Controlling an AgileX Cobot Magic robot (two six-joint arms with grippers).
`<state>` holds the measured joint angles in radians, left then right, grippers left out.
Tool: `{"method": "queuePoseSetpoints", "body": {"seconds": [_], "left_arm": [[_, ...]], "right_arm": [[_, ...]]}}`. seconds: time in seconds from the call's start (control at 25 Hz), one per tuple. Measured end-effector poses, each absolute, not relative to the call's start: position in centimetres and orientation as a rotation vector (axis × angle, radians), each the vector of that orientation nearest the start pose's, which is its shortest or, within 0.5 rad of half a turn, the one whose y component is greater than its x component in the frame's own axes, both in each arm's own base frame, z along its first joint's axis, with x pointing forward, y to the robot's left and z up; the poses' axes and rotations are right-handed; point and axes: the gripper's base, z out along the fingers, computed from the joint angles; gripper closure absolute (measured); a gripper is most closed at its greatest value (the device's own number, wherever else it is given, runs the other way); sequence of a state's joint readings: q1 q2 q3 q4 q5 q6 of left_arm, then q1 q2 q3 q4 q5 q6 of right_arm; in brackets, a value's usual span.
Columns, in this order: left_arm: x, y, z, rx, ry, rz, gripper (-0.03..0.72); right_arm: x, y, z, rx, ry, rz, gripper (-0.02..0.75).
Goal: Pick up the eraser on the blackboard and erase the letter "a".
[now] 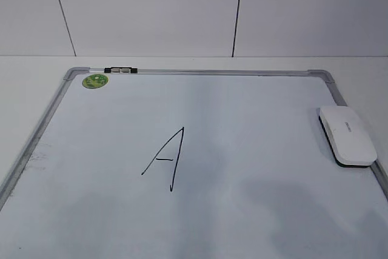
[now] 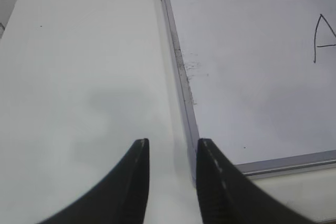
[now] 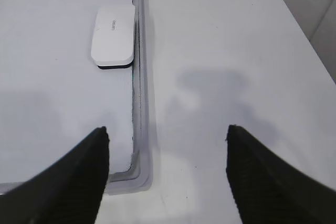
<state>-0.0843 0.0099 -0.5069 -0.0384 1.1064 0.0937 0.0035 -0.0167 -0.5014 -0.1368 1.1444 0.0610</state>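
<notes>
While neither arm holds anything, you stand at the opening step: at the bottom of the right wrist view your right gripper (image 3: 167, 135) hangs wide open above the blackboard's (image 3: 137, 129) grey metal corner, and your left gripper (image 2: 172, 148) shows a narrow gap, empty. Farther up, at upper left of that right wrist view, the eraser (image 3: 112, 34), a smooth white rounded block on dark felt, lies against the frame; you must reach forward and close on it. Beyond, mid-frame in the exterior view, an angular marker "A" (image 1: 167, 159) is the only letter visible.

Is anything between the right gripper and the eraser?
Nothing visible. The right gripper hangs open over the blackboard edge, and only bare board lies between it and the eraser, which rests against the frame.
</notes>
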Motion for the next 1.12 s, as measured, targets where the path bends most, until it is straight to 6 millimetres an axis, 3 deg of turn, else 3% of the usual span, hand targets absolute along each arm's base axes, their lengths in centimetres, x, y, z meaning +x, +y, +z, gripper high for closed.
{"method": "queuePoseSetpoints", "body": {"seconds": [1.12], "left_arm": [[-0.64, -0.26, 27.56, 0.187, 2.084, -0.04, 0.454]], "right_arm": [[-1.17, -1.13, 27.15, 0.075, 2.103, -0.126, 0.181]]}}
